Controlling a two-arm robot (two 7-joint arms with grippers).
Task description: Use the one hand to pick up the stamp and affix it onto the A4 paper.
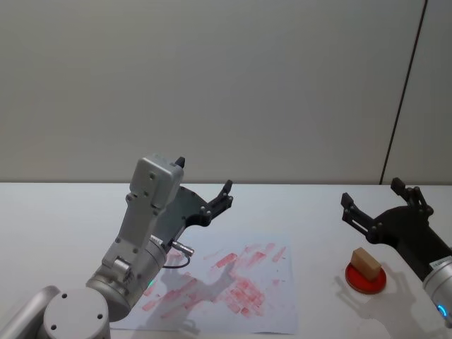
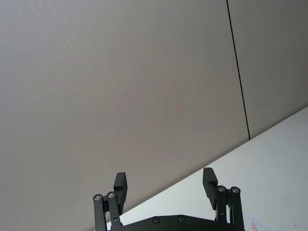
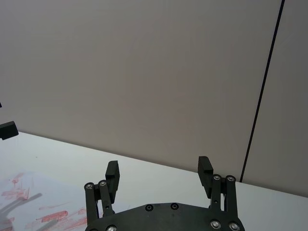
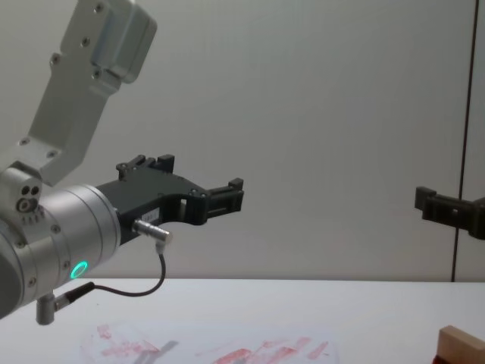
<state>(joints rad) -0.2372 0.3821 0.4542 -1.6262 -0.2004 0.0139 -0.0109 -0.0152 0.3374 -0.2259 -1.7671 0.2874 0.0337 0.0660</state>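
- Head view: you are setting up the pick. The right gripper (image 1: 372, 192) is hanging spread wide and empty, raised just behind the stamp (image 1: 365, 260). The stamp is sitting on a red ink pad (image 1: 367, 284), right of the A4 paper (image 1: 279, 307) and apart from it. The left gripper (image 1: 203, 176) is hovering over the paper's far part, also spread wide and holding nothing
- Left wrist view: the left gripper's fingers (image 2: 120, 185) are standing far apart against the wall (image 2: 144, 72), with nothing between them
- Right wrist view: the right gripper's fingers (image 3: 112, 173) are facing the wall rather than the stamp. My judgement is that you are needing to tilt the wrist down and centre over the stamp before closing on its tan sides
- Chest view: the stamp (image 4: 462, 343) is lying low at the right edge, with the right gripper (image 4: 428, 201) well above it. Descending straight and squeezing gently is looking safest, so the stamp is not tipping off the ink pad
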